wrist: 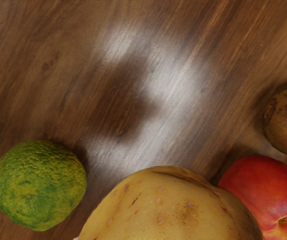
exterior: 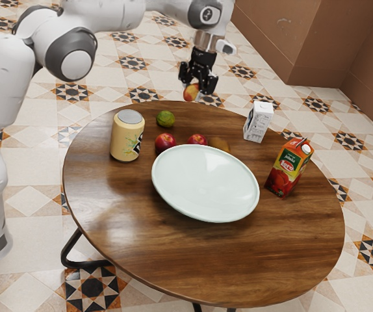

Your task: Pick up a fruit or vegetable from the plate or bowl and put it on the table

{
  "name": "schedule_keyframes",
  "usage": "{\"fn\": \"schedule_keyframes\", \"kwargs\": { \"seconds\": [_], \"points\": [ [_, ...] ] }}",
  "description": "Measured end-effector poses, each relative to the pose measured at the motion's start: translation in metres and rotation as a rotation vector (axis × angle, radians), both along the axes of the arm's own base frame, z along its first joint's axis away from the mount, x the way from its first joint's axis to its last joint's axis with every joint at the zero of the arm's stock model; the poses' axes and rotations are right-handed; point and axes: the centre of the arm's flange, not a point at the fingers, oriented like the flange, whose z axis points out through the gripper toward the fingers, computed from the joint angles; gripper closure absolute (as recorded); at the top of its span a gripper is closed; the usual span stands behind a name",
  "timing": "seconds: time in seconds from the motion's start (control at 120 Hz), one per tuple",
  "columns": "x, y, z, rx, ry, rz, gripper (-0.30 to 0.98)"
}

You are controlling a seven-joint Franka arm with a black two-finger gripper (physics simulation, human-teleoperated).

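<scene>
Beyond the plate (exterior: 206, 185), the hand (exterior: 199, 86) is clamped on a yellowish fruit (exterior: 191, 92), perhaps a mango, holding it above the surface (exterior: 238, 260), likely to clear the red fruits (exterior: 165, 142) beside the plate before release.

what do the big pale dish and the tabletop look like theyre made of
The dish looks like glazed ceramic, pale and glossy, though smooth plastic is possible. The tabletop looks like varnished wood, going by its streaky brown grain and bright reflections; laminate could look similar.
</scene>
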Motion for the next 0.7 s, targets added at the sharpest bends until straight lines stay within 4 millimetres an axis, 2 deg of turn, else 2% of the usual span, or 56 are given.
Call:
{"fn": "schedule_keyframes", "kwargs": {
  "seconds": [0.05, 0.133, 0.392, 0.625, 0.65, 0.7],
  "points": [
    [0.011, 0.000, -0.005, -0.017, -0.012, -0.015, 0.45],
    [0.016, 0.003, -0.011, -0.041, -0.017, -0.025, 0.45],
    [0.018, 0.008, -0.013, -0.050, -0.018, -0.033, 0.44],
    [0.014, 0.022, -0.021, -0.057, -0.010, -0.018, 0.44],
    [0.015, 0.021, -0.021, -0.058, -0.011, -0.020, 0.44],
    [0.022, 0.002, -0.020, -0.070, -0.016, -0.051, 0.35]
  ]
}}
